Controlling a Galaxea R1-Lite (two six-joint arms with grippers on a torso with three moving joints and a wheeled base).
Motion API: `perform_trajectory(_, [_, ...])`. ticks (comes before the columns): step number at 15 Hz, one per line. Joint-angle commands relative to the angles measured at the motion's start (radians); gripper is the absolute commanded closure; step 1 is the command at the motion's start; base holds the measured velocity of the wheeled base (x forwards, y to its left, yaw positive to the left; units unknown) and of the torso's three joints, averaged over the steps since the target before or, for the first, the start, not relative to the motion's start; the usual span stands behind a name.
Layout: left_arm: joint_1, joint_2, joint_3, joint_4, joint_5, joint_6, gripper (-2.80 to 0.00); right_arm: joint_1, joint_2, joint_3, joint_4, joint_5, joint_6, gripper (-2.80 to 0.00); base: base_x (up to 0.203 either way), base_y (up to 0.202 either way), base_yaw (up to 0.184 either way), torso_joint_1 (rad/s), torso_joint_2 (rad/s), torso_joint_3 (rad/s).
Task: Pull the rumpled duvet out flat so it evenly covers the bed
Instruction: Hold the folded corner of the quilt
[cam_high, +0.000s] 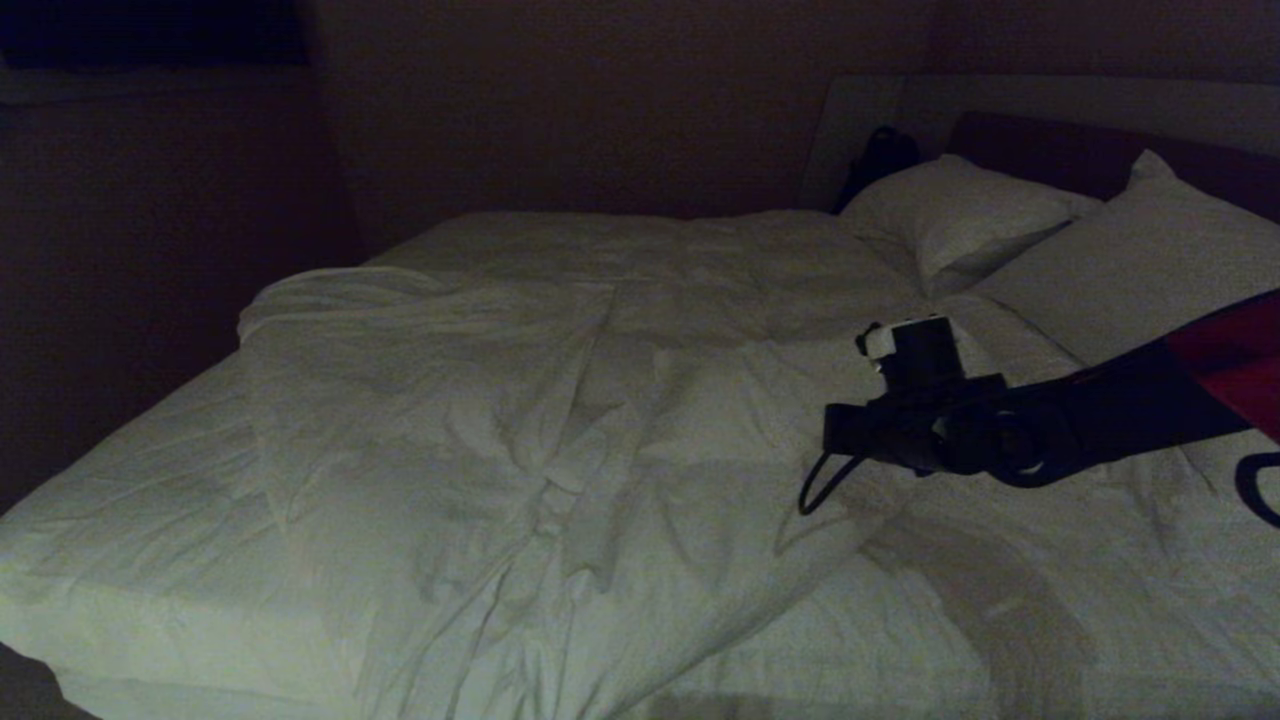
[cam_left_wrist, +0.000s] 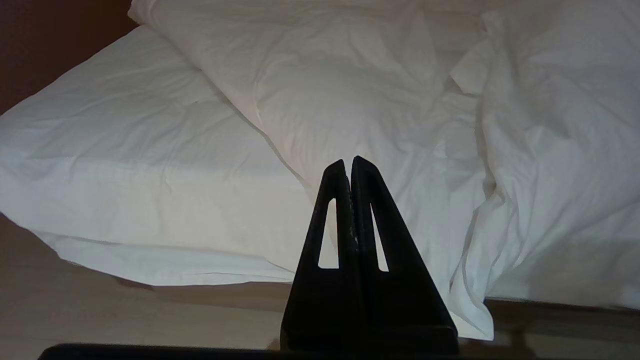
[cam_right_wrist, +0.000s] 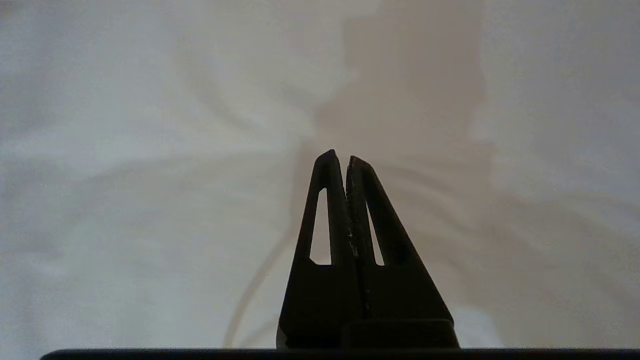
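The duvet (cam_high: 560, 400) lies rumpled and bunched across the middle of the bed (cam_high: 140, 520), leaving a strip of mattress sheet bare on the left. My right gripper (cam_high: 842, 432) reaches in from the right and hovers over the duvet's right part. In the right wrist view the right gripper (cam_right_wrist: 346, 159) is shut with nothing in it, above creased white fabric (cam_right_wrist: 150, 150) and its own shadow. My left gripper (cam_left_wrist: 348, 162) is shut and empty, low in front of the bed's near edge. There a duvet (cam_left_wrist: 400, 90) fold hangs past the mattress sheet (cam_left_wrist: 125, 150) toward the floor.
Two white pillows (cam_high: 950, 215) (cam_high: 1130, 260) lean at the back right against a dark headboard (cam_high: 1060, 150), with a dark object (cam_high: 880, 155) beside them. A wall runs close behind the bed's far side. Wooden floor (cam_left_wrist: 100, 310) lies before the near edge.
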Motion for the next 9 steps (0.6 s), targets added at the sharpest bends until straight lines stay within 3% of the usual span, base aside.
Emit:
perform_trajectory(1, [0.0,0.0,0.0,0.0,0.0,0.0,0.0,0.043,0.083,-0.064,-0.012,-0.004,-0.001,0.0,0.0,0.0,0.0,0.0,0.0,0.0])
perform_trajectory(9, [0.0,0.0,0.0,0.0,0.0,0.0,0.0,0.107,0.173,-0.129,-0.111,-0.001,-0.074,0.0,0.0,0.0,0.0,0.0,0.0,0.0])
